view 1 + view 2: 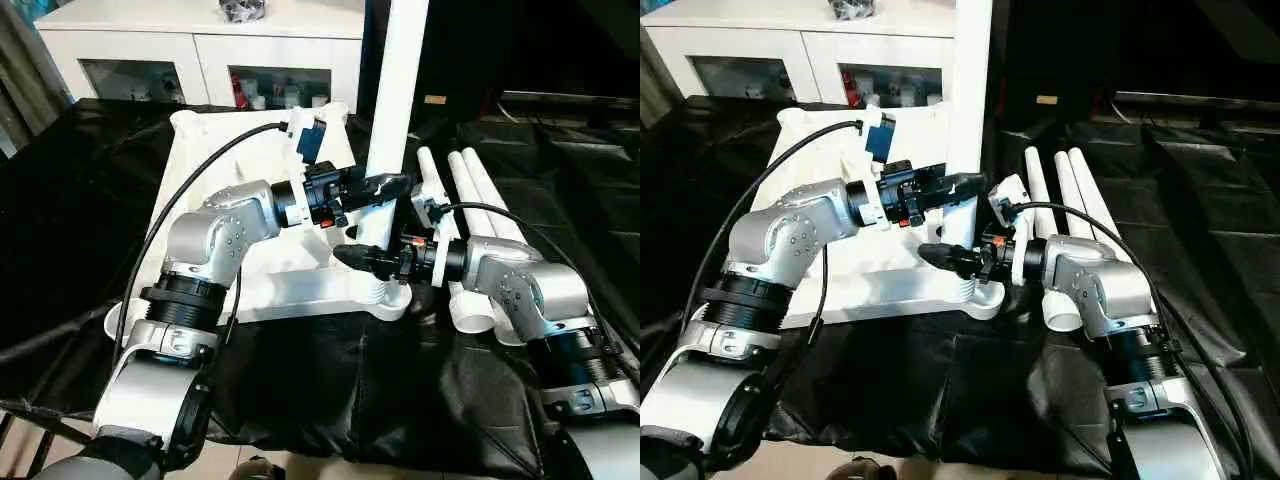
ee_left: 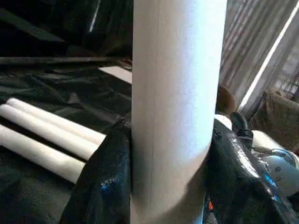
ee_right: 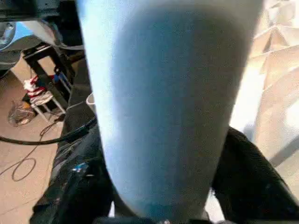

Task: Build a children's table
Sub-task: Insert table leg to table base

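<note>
Children's table, part-built. Left claw [image 1: 392,186]: closed around the upright leg [image 1: 395,90], centre frame, black fingers [image 2: 105,182] pressed on both flanks. Right claw [image 1: 352,258]: set about the same leg lower down, just above the threaded foot; whether clamped cannot be told. Leg is held over the near corner socket [image 1: 385,298] of the upturned tabletop [image 1: 215,160]. Three spare legs [image 1: 470,190] lie side by side at centre right on black sheeting [image 1: 380,390]. Judged light, hollow, stiff, smooth and slippery; best held low on the shaft, near the socket.
</note>
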Controlling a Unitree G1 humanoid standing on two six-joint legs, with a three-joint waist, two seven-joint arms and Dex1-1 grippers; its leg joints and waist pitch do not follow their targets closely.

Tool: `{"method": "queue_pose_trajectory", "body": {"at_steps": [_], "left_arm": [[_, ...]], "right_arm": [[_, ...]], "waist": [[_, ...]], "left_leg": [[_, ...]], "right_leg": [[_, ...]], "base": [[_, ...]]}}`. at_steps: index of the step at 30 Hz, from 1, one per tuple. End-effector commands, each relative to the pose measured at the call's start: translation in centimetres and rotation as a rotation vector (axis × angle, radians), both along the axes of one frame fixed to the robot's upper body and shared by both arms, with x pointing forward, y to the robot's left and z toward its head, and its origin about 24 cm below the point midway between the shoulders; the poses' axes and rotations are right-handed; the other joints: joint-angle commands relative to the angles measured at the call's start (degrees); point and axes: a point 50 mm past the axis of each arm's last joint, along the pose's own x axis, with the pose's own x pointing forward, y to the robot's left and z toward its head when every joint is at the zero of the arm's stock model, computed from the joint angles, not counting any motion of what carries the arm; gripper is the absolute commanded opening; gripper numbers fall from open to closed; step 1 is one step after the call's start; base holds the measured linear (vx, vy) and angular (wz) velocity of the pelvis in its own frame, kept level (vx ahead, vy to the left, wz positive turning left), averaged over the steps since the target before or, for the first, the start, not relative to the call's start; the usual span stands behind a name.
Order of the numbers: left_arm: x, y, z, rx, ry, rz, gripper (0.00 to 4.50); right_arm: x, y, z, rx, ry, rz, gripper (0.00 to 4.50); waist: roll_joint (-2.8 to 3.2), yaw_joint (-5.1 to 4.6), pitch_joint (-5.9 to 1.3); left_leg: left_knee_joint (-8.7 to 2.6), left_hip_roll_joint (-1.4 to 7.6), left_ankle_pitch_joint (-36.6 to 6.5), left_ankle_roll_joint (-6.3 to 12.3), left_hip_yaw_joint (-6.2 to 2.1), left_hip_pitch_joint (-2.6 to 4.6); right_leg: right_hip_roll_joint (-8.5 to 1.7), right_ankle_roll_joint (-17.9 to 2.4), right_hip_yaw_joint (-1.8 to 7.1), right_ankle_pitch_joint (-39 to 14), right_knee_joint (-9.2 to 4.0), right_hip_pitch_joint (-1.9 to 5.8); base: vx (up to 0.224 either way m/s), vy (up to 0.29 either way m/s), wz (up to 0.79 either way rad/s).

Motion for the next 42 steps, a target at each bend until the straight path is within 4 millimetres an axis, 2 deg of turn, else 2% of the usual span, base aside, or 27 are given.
{"method": "queue_pose_trajectory", "body": {"at_steps": [1, 3, 5, 9, 10, 11, 12, 14, 17, 18, 19, 20, 25, 26, 28, 29, 32, 33, 34, 35, 37, 38, 42], "left_arm": [[-0.3, -0.1, 0.5, -0.008, -0.022, -0.029, 1.87], [-0.3, -0.1, 0.6, -0.011, -0.023, -0.030, 1.87], [-0.2, -0.1, 0.6, -0.013, -0.021, -0.029, 1.87], [-0.4, -0.2, 0.7, -0.008, -0.037, -0.036, 1.87], [-0.5, -0.2, 0.7, -0.002, -0.045, -0.032, 2.43], [-0.7, -0.2, 0.8, -0.013, -0.041, -0.057, 2.57], [-0.8, -0.2, 0.9, -0.028, -0.039, -0.061, 2.57], [-0.6, 0.0, 1.1, -0.033, -0.072, -0.031, 2.77], [0.1, 0.5, 1.1, -0.031, -0.133, 0.076, 3.03], [0.3, 0.8, 1.1, -0.021, -0.155, 0.102, 3.03], [0.4, 1.0, 1.0, -0.008, -0.175, 0.126, 3.03], [0.5, 1.1, 0.9, 0.000, -0.187, 0.141, 3.03], [0.2, 2.6, -0.5, 0.098, -0.237, 0.145, 3.03], [-0.2, 3.1, -1.4, 0.154, -0.242, 0.106, 3.03], [-0.2, 3.2, -1.5, 0.161, -0.243, 0.103, 3.03], [-0.9, 3.6, -3.4, 0.279, -0.251, 0.047, 3.03], [-1.1, 3.8, -4.3, 0.333, -0.248, 0.025, 3.03], [-1.7, 4.0, -6.5, 0.468, -0.248, -0.024, 3.03], [-1.7, 4.0, -6.5, 0.468, -0.248, -0.024, 3.03], [-2.2, 4.3, -8.5, 0.553, -0.212, -0.053, 2.84], [-2.2, 4.3, -8.5, 0.553, -0.212, -0.053, 2.62], [-2.3, 4.4, -9.7, 0.594, -0.170, -0.037, 2.62], [-2.4, 4.6, -10.3, 0.603, -0.140, -0.035, 2.15]], "right_arm": [[0.3, -0.2, 0.5, -0.025, -0.010, -0.005, 2.46], [0.1, -0.1, 0.3, -0.030, -0.001, 0.008, 2.35], [-0.1, 0.0, 0.1, -0.031, 0.002, 0.015, 2.06], [-0.2, 0.3, -0.1, -0.031, -0.003, 0.008, 1.97], [-0.2, 0.3, -0.1, -0.031, -0.007, 0.003, 1.94], [-0.1, 0.5, -0.2, -0.027, -0.009, -0.010, 1.93], [-0.1, 0.7, -0.3, -0.029, -0.018, -0.022, 1.93], [-0.1, 0.9, -0.4, -0.034, -0.036, -0.039, 1.92], [0.0, 1.1, -0.6, -0.043, -0.065, -0.094, 1.91], [0.2, 1.0, -0.8, -0.052, -0.073, -0.119, 1.91], [0.3, 1.0, -0.9, -0.061, -0.086, -0.140, 1.91], [0.3, 0.9, -1.0, -0.065, -0.093, -0.153, 1.91], [0.9, 0.1, -1.4, -0.080, -0.166, -0.302, 1.91], [1.1, -0.3, -1.4, -0.084, -0.192, -0.360, 1.91], [1.1, -0.3, -1.4, -0.083, -0.193, -0.364, 1.91], [1.3, -0.8, -1.5, -0.074, -0.214, -0.426, 1.91], [1.3, -1.0, -1.5, -0.067, -0.219, -0.450, 1.91], [1.2, -1.1, -1.6, -0.058, -0.222, -0.467, 1.91], [1.2, -1.1, -1.6, -0.058, -0.222, -0.467, 1.91], [0.9, -1.2, -1.8, -0.070, -0.229, -0.460, 1.91], [0.9, -1.2, -1.8, -0.070, -0.229, -0.460, 1.91], [0.7, -1.1, -2.0, -0.072, -0.226, -0.454, 1.91], [0.6, -1.1, -2.1, -0.071, -0.225, -0.453, 1.91]], "waist": [[-0.79, 0.18, -4.19], [-0.73, 0.23, -4.29], [-0.73, 0.20, -4.30], [-0.71, 0.19, -4.35], [-0.72, 0.15, -4.33], [-0.71, 0.16, -4.38], [-0.56, 0.16, -4.36], [-0.67, 0.07, -4.33], [-0.50, 0.00, -4.33], [-0.56, -0.05, -4.31], [-0.33, -0.09, -4.33], [-0.46, -0.21, -4.35], [-0.17, -0.44, -4.33], [-0.28, -0.65, -4.36], [-0.15, -0.69, -4.36], [-0.23, -0.60, -4.34], [-0.12, -0.82, -4.35], [0.15, -0.90, -4.27], [0.12, -0.98, -4.17], [0.23, -1.12, -4.23], [0.13, -1.18, -4.26], [0.25, -1.28, -4.27], [0.27, -1.52, -4.26]], "left_leg": [[-3.18, 2.83, -3.67, 3.85, -1.29, 1.40], [-3.11, 2.81, -3.27, 3.87, -1.33, 1.35], [-3.10, 2.77, -3.06, 3.97, -1.33, 1.33], [-3.10, 2.84, -2.93, 4.06, -1.37, 1.36], [-3.10, 2.81, -2.91, 4.09, -1.37, 1.32], [-3.09, 2.83, -2.85, 4.04, -1.38, 1.33], [-3.13, 2.90, -2.93, 4.03, -1.40, 1.38], [-3.14, 2.83, -3.05, 3.84, -1.40, 1.35], [-3.21, 2.86, -3.50, 3.28, -1.45, 1.40], [-3.29, 2.89, -3.59, 3.03, -1.54, 1.36], [-3.28, 2.88, -3.88, 2.79, -1.56, 1.40], [-3.32, 2.80, -4.24, 2.44, -1.51, 1.47], [-3.49, 2.86, -4.52, 1.55, -1.54, 1.59], [-3.46, 2.77, -4.35, 1.60, -1.41, 1.55], [-3.50, 2.81, -4.31, 1.61, -1.42, 1.59], [-3.55, 2.87, -4.37, 1.78, -1.52, 1.59], [-3.62, 2.88, -4.95, 1.43, -1.48, 1.73], [-3.66, 2.90, -5.43, 1.39, -1.47, 1.72], [-3.76, 2.95, -5.83, 1.39, -1.48, 1.72], [-3.78, 2.90, -5.95, 1.02, -1.50, 1.73], [-3.78, 2.86, -6.13, 0.69, -1.46, 1.71], [-3.75, 2.83, -6.22, 0.66, -1.45, 1.69], [-3.76, 2.82, -6.96, 0.77, -1.51, 1.68]], "right_leg": [[-4.73, -15.12, 2.32, 3.63, -3.97, 3.29], [-4.74, -15.02, 2.32, 4.37, -3.85, 3.34], [-4.68, -15.04, 2.29, 4.96, -3.81, 3.32], [-4.71, -15.22, 2.27, 5.55, -3.73, 3.33], [-4.67, -15.22, 2.26, 5.53, -3.74, 3.32], [-4.72, -15.22, 2.26, 5.63, -3.69, 3.36], [-4.72, -15.31, 2.27, 5.66, -3.69, 3.21], [-4.76, -15.24, 2.30, 5.41, -3.78, 3.24], [-4.79, -14.76, 2.36, 5.12, -3.88, 3.27], [-4.78, -14.57, 2.36, 5.13, -4.00, 3.26], [-4.79, -14.45, 2.36, 5.05, -3.97, 3.25], [-4.65, -14.09, 2.37, 5.23, -3.90, 3.33], [-4.65, -13.22, 2.42, 4.94, -3.85, 3.14], [-4.55, -13.27, 2.46, 5.66, -3.76, 3.19], [-4.51, -13.31, 2.43, 5.66, -3.69, 3.11], [-4.65, -12.94, 2.48, 5.22, -3.87, 3.00], [-4.66, -12.90, 2.47, 4.60, -3.81, 3.05], [-4.65, -12.96, 2.51, 3.92, -3.99, 2.96], [-4.55, -12.59, 2.53, 3.35, -4.09, 2.90], [-4.58, -12.56, 2.52, 3.58, -3.98, 3.03], [-4.62, -12.59, 2.57, 4.06, -3.93, 3.09], [-4.58, -12.75, 2.56, 4.78, -3.94, 3.09], [-4.68, -13.70, 2.52, 4.52, -4.00, 3.14]], "base": [[0.000, 0.000, 0.00], [0.000, 0.000, 0.00], [0.000, 0.000, 0.00], [0.000, 0.000, 0.00], [0.000, 0.000, 0.00], [0.000, 0.000, 0.00], [0.000, 0.000, 0.00], [0.000, 0.000, 0.00], [0.000, 0.000, 0.00], [0.000, 0.000, 0.00], [0.000, 0.000, 0.00], [0.000, 0.000, 0.00], [0.000, 0.000, 0.00], [0.000, 0.000, 0.00], [0.000, 0.000, 0.00], [0.000, 0.000, 0.00], [0.000, 0.000, 0.00], [0.000, 0.000, 0.00], [0.000, 0.000, 0.00], [0.000, 0.000, 0.00], [0.000, 0.000, 0.00], [0.000, 0.000, 0.00], [0.000, 0.000, 0.00]]}}
